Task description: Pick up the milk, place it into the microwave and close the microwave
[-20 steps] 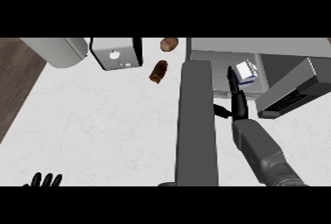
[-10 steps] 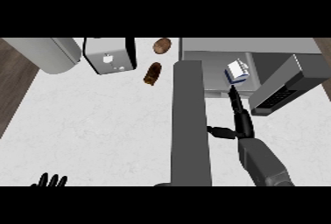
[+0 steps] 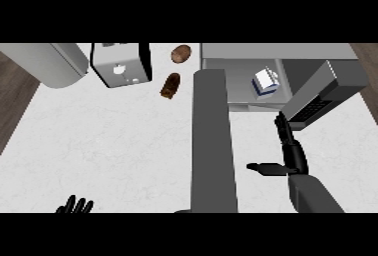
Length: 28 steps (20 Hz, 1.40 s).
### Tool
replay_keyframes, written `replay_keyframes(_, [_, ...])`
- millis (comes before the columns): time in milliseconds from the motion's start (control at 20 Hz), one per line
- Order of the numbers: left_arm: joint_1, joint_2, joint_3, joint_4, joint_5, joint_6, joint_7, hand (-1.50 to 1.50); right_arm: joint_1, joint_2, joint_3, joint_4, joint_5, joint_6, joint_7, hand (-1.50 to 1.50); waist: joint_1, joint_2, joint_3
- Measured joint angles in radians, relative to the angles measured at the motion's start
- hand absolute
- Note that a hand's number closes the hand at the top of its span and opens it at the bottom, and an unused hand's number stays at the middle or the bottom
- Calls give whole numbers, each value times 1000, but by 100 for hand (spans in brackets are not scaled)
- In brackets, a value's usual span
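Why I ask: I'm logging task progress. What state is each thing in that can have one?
microwave door: open, swung out toward the robot.
milk: inside the microwave, not held.
right hand: open, fingers straight, holding nothing, in front of the microwave's opening.
left hand: open, resting at the lower left edge.

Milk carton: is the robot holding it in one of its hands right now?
No, the milk carton sits inside the microwave, apart from the open right hand.
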Motion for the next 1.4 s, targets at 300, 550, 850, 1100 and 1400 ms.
replay_keyframes(300, [-80, 5, -69, 39, -65, -17, 59, -150, 115, -54, -2, -102, -24, 50, -7, 150, -15, -3, -1])
replay_keyframes(550, [-186, -20, -133, 127, -169, -1, 97, 150, 206, -111, -9, -178, -52, 97, 14, -150, -18, -3, -1])
replay_keyframes(850, [-337, -84, -177, 219, -243, 23, 164, 150, 288, -177, -52, -225, -120, 153, 30, -150, -15, -1, -1])
replay_keyframes(1100, [-442, -157, -176, 330, -297, 91, 179, 150, 340, -235, -77, -257, -165, 194, 46, -150, -13, -1, 0])
replay_keyframes(1400, [-630, -197, -176, 498, -349, 127, 214, 150, 370, -282, -88, -260, -198, 235, 59, -150, -17, 1, 1])
